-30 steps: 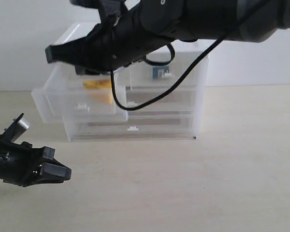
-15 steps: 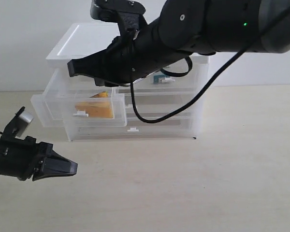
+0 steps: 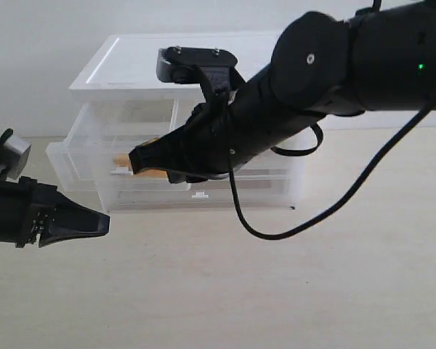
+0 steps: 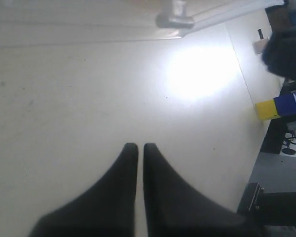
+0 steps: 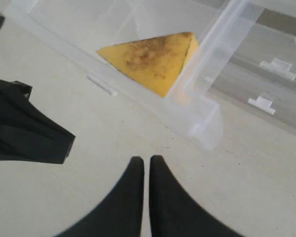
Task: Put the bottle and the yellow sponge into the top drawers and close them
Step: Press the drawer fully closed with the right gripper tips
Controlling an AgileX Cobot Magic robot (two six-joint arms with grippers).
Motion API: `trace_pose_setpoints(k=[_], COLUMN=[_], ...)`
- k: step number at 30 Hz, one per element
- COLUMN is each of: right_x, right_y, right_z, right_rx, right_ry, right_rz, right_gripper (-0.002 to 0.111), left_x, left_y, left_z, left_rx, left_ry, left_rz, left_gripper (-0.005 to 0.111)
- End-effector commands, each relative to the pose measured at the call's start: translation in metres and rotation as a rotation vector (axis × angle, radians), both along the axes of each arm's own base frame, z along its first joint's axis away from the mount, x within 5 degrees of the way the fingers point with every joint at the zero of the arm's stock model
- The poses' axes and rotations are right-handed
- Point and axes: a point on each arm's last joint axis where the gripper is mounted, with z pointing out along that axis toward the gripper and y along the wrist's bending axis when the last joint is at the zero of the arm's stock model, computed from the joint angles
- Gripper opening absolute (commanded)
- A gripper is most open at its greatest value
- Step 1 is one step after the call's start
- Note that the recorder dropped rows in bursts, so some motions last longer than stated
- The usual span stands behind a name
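The yellow wedge-shaped sponge [image 5: 150, 61], brown-speckled on its upper face, lies in the pulled-out translucent plastic top left drawer [image 3: 64, 154]. Its long axis runs along the drawer's front wall, and its thin tip points to the exterior view's left. Just in front of that drawer hangs the black right gripper [image 3: 135, 158], its fingers pressed together on nothing. The black left gripper [image 3: 102, 224] hovers low over the pale beige table [image 3: 312, 291], fingers likewise closed tight and empty. The clear plastic cabinet [image 3: 131, 65] stands before a plain white wall [image 3: 29, 58].
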Motion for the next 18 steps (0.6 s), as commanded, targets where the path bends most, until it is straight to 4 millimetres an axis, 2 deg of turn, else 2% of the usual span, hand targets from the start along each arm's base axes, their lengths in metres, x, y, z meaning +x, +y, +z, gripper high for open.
trace_pose_setpoints(k=[1,9,18], right_x=[-0.003,0.003,0.014], right_y=[0.001,0.004,0.007], right_z=[-0.005,0.001,0.024], right_rx=[0.015,0.067,0.128], right_ry=[-0.047,-0.143,-0.298], right_rz=[-0.003,-0.043,-0.068], right_gripper=[0.000,0.000,0.000], left_x=[0.004,0.029,0.065], left_y=[0.001,0.007,0.010], left_z=[0.008,0.024,0.071], left_rx=[-0.010,0.032,0.013], left_ry=[-0.023,-0.135,-0.308], left_rz=[0.017,0.115,0.170], left_gripper=[0.004,0.004,0.004])
